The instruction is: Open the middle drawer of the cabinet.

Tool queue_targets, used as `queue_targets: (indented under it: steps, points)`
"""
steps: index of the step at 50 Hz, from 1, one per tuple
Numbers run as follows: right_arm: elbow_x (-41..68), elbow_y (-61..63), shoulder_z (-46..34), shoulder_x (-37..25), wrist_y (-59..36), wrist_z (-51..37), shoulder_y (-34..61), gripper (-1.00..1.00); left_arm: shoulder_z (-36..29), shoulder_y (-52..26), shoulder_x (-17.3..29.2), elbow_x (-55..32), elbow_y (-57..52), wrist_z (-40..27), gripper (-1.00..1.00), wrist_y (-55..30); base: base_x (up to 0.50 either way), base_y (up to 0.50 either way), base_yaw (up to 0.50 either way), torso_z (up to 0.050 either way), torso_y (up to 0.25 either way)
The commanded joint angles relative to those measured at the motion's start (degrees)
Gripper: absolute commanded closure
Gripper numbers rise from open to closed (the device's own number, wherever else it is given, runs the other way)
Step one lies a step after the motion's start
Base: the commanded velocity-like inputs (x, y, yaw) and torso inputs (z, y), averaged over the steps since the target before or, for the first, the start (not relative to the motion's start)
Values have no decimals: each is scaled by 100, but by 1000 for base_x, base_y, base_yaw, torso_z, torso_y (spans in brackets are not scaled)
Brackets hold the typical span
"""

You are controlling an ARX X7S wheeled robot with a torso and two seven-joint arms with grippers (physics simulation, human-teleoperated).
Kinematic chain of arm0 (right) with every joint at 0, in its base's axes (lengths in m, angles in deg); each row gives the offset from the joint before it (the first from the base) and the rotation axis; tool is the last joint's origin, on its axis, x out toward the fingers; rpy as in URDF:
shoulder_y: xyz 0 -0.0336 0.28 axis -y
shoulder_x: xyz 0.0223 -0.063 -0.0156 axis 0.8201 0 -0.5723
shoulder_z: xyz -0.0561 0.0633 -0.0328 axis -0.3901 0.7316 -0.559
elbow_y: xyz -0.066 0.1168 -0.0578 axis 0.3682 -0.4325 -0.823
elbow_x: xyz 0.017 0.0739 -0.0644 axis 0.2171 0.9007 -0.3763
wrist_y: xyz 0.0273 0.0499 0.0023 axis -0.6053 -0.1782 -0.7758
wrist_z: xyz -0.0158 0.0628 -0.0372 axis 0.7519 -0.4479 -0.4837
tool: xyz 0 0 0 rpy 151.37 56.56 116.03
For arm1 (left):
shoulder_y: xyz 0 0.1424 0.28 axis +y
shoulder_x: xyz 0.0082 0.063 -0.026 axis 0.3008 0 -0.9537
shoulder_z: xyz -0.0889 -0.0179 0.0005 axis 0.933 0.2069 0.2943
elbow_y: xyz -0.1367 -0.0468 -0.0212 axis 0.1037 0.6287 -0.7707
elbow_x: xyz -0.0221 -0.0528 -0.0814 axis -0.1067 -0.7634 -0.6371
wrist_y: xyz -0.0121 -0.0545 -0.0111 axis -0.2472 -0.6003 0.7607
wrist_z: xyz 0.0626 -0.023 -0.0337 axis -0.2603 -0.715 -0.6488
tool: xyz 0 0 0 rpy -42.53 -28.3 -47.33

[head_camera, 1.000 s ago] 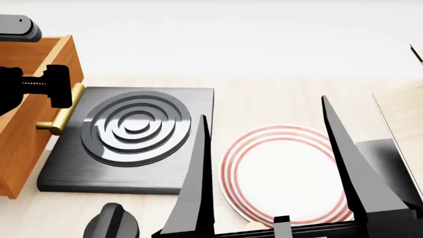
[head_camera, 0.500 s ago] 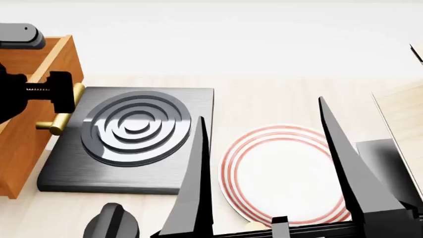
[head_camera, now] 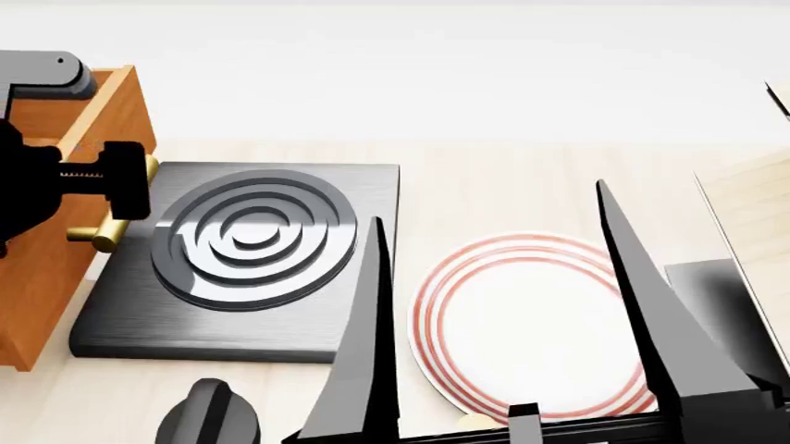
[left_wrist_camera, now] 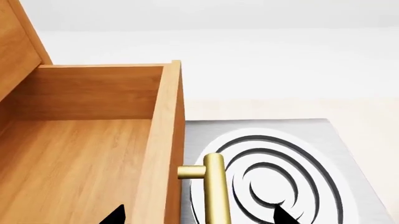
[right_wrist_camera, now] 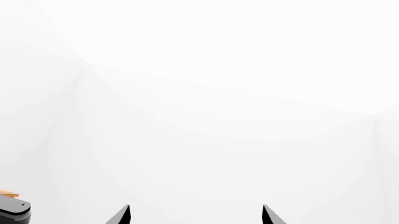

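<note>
Head camera looks down over the desk [head_camera: 519, 176]. Left wrist camera sits close above the middle drawer [left_wrist_camera: 93, 154]; both show the hob [head_camera: 247, 259]. Right wrist camera faces blank white.

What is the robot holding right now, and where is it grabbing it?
Nothing. The left pincer is open around the drawer's brass handle, not clamping it. The right pincer is open and empty.

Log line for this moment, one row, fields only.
drawer: pulled out, empty | left hand: open, straddling brass handle | right hand: open, idle over plate
</note>
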Motion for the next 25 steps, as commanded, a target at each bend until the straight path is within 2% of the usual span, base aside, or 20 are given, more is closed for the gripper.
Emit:
queue_targets:
  steps: [1, 25]
  points:
    - [26, 7, -10, -32, -12, -31, 13, -100, 43, 11, 14, -73, -125, -51, -100, -68, 0, 0, 0, 0, 0]
    - [94, -8, -9, -94, -10, -103, 29, -100, 75, 104, -103, -132, -158, -17, -100, -51, 0, 0, 0, 0, 0]
